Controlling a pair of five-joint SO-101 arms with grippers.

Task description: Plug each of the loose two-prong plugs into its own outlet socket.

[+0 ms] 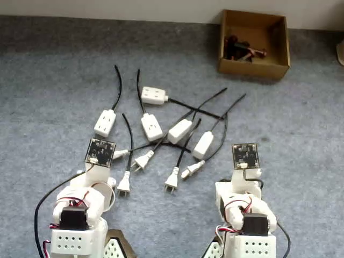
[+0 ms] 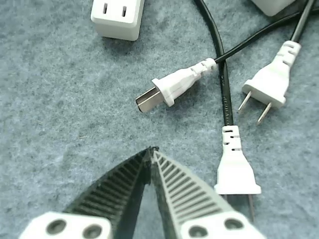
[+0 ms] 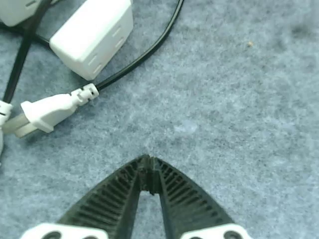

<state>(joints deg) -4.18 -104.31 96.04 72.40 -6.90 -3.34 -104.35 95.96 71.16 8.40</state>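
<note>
Several white outlet sockets on black cords lie mid-carpet, among them one (image 1: pixel 105 122) at the left and one (image 1: pixel 203 144) at the right. Several white two-prong plugs lie loose just in front of them, such as plug (image 1: pixel 124 185) and plug (image 1: pixel 192 169). My left gripper (image 2: pixel 151 149) is shut and empty, a short way in front of a plug (image 2: pixel 172 87) lying on its side, with another plug (image 2: pixel 235 169) beside its fingers. My right gripper (image 3: pixel 148 158) is shut and empty over bare carpet, with a plug (image 3: pixel 47 112) and a socket (image 3: pixel 92 40) off to one side.
A cardboard box (image 1: pixel 252 37) holding dark red parts stands at the back right. The black cords (image 1: pixel 199 110) cross one another among the sockets. Both arm bases (image 1: pixel 75 226) (image 1: pixel 247 226) sit at the front edge, with open carpet on the far left and far right.
</note>
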